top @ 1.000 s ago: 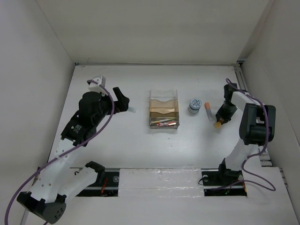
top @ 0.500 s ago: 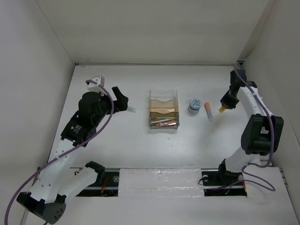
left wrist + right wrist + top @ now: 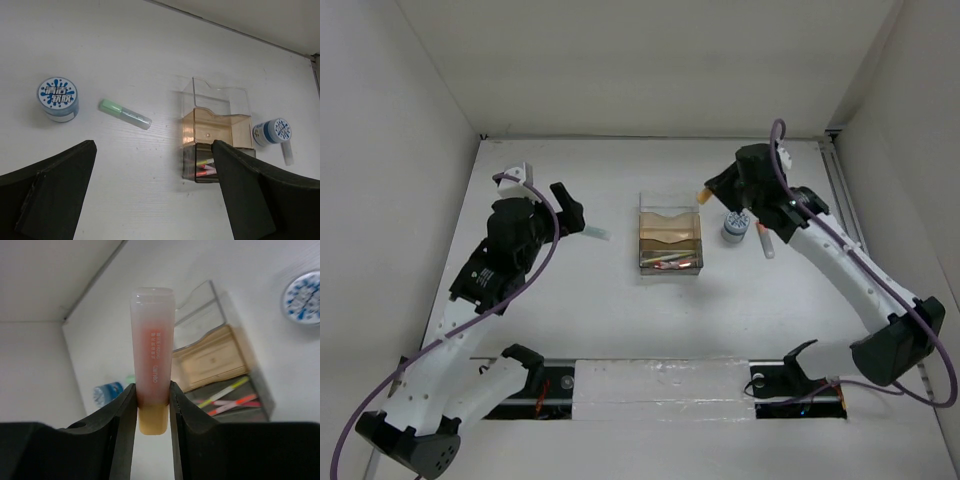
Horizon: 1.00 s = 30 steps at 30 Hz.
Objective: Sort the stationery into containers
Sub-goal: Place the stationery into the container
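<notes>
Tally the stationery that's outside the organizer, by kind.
Markers: 3 (green marker, white marker, orange marker between the jaws of the right gripper)
Blue rolls: 2
Total: 5

Can't see the right gripper (image 3: 713, 195) jaws from above, buried under the wrist; just a tip of the orange marker (image 3: 704, 199) poking out left. Can't count the pens (image 3: 670, 262) there, too small. Can't find the left roll (image 3: 57, 98) from above either, somewhere under the left arm (image 3: 505, 250). Right wrist: all blur past the marker, incl. the organizer (image 3: 215, 357); loses part of the right roll (image 3: 303, 297) at the right edge, most of the green marker (image 3: 131, 379) behind the held one. Left wrist: loses the organizer's near right corner behind a left gripper (image 3: 152, 147) finger (image 3: 260, 195).
</notes>
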Tool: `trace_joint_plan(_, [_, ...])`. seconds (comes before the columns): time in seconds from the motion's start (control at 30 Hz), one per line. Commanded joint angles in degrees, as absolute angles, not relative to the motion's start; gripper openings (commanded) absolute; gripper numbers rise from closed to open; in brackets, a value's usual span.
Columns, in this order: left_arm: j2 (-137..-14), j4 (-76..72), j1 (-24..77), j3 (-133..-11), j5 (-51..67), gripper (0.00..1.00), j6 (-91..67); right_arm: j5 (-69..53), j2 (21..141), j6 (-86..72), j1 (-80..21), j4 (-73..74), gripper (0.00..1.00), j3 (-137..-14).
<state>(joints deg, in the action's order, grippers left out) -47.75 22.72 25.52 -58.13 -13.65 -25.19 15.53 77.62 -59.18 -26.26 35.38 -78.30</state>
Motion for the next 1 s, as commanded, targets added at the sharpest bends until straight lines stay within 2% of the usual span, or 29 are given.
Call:
trace_joint_plan(0.0, [-44.74,20.31,25.49,-56.69,-16.87,0.99,-25.93,23.95,78.48,-76.0,-33.27,26.19,0.0,-77.6])
trace_joint_plan(0.07, [-44.04,20.3,25.49,-56.69,-18.97,0.99,-26.46,28.28,82.51,-81.35,-37.07,26.19,0.0,-79.97])
trace_joint_plan(0.17, [-44.03,20.92,25.49,-56.16,-20.82,0.99,-27.16,37.43,88.57,-90.91,-43.23,33.65,0.0,-85.33])
trace_joint_plan(0.37, [-43.42,21.53,25.49,-56.69,-22.59,0.99,-27.69,40.51,95.09,-105.72,-47.98,35.24,0.0,-88.14])
trace_joint_plan(0.53, [-43.42,21.53,25.49,-56.16,-22.59,0.99,-27.69,43.86,100.72,-119.85,-49.57,47.71,0.0,-94.04])
trace_joint_plan(0.97, [-43.42,21.01,25.49,-56.16,-20.13,0.99,-27.16,42.89,101.77,-130.78,-49.57,49.04,0.0,-86.92])
